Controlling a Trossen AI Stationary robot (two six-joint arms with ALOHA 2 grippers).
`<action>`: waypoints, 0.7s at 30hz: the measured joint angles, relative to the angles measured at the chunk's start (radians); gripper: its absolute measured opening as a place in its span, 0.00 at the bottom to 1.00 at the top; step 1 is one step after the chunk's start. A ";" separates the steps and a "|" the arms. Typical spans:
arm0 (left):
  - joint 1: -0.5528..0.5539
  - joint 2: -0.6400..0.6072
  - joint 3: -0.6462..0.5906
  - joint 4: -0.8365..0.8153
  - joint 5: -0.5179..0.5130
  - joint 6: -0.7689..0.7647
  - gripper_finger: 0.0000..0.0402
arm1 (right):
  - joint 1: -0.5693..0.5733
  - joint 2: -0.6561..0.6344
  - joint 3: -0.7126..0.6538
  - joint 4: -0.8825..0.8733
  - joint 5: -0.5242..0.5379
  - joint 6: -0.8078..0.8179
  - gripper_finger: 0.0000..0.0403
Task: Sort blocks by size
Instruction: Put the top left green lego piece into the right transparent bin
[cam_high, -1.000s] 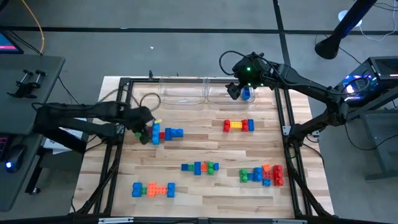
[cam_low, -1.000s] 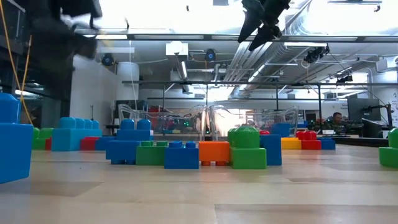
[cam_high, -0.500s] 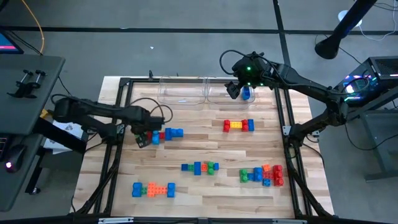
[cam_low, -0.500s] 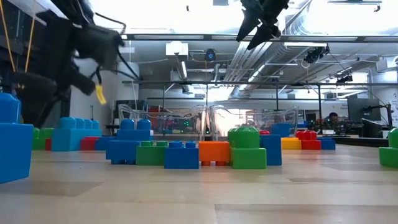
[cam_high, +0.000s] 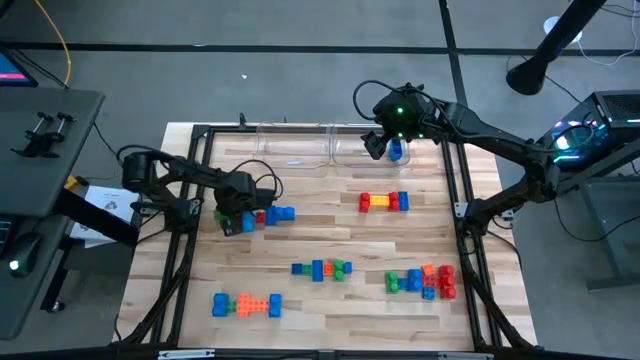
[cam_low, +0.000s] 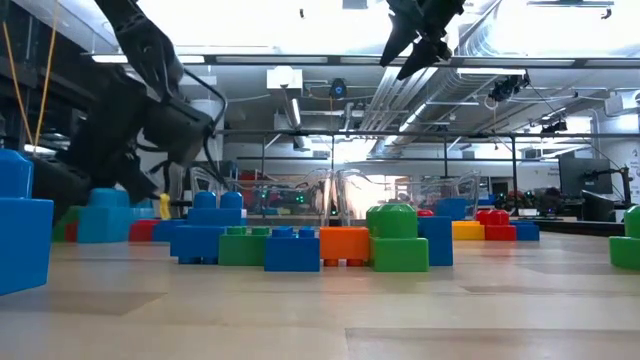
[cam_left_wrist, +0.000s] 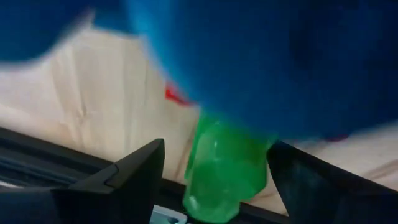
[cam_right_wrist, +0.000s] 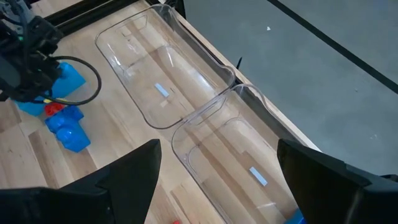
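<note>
While the right gripper (cam_high: 383, 146) is hovering open-fingered over the clear bins (cam_high: 300, 150) at the table's far edge, the left gripper (cam_high: 234, 217) is straddling a green block (cam_left_wrist: 225, 168) in the blue-and-red cluster (cam_high: 275, 214) near the left edge, fingers spread, presumably to pick it for sorting.
</note>
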 joint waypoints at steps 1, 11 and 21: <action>0.004 0.007 0.000 0.005 0.014 0.007 0.66 | 0.000 0.000 0.000 0.000 0.000 0.000 0.79; 0.003 -0.017 0.003 0.017 0.065 -0.009 0.24 | 0.000 0.000 0.000 -0.001 -0.013 0.000 0.79; 0.003 -0.272 0.203 -0.218 0.038 -0.088 0.24 | 0.000 0.000 0.000 -0.001 -0.014 0.002 0.79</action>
